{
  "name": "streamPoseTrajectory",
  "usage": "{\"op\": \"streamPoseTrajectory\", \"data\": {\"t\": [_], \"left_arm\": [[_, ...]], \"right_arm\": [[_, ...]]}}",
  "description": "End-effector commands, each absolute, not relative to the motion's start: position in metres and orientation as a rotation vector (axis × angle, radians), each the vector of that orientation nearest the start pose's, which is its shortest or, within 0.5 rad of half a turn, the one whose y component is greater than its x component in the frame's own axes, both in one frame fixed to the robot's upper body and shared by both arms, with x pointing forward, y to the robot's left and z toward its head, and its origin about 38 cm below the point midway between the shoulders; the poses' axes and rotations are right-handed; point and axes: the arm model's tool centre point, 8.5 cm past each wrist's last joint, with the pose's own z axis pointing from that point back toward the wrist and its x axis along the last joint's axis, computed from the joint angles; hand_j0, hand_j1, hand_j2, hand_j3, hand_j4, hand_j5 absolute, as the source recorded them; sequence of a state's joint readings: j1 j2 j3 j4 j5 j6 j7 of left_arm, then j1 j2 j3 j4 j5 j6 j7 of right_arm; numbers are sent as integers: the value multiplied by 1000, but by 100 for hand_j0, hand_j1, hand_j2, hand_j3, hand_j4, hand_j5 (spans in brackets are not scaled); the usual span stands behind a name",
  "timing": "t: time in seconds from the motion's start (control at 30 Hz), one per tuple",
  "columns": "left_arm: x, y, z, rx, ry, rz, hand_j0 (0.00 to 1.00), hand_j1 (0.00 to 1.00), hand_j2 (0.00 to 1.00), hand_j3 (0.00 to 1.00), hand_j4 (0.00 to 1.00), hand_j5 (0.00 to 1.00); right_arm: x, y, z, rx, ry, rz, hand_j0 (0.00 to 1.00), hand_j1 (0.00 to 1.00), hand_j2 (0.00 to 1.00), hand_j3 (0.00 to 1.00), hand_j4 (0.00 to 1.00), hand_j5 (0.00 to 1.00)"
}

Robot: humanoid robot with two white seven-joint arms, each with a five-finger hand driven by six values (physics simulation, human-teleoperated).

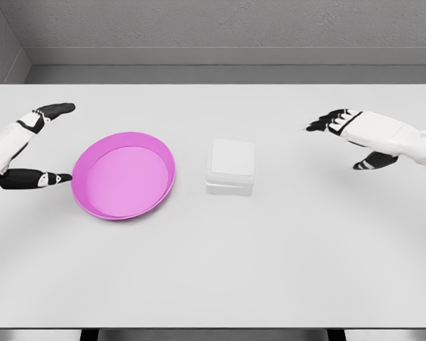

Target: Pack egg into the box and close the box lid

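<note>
You are holding both hands spread and empty: left hand (30,145) beside the pink bowl (124,175), right hand (351,135) well apart from the box (230,166). Box lid is sitting down; no egg is showing (possibly already inside). Be checking the lid is seated squarely.

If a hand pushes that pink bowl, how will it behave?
The pink bowl looks shallow and wide-based, so it would probably slide on the smooth white table rather than tip. Its thin rim suggests light plastic, likely easy to shove.
</note>
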State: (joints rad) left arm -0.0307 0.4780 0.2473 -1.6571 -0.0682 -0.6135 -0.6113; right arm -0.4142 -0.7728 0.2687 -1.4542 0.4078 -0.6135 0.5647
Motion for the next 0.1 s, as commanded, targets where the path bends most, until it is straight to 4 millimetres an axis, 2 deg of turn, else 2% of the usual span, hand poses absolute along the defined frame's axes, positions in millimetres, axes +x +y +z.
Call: {"op": "streamPoseTrajectory", "data": {"t": [0.0,0.07], "left_arm": [[341,371,206,311,-1930,-1195,100,100,100,100,100,100],[341,371,205,309,-1929,-1196,100,100,100,100,100,100]], "right_arm": [[420,-365,210,-484,-1427,1855,100,100,100,100,100,100],[420,-365,211,-485,-1430,1855,100,100,100,100,100,100]]}}
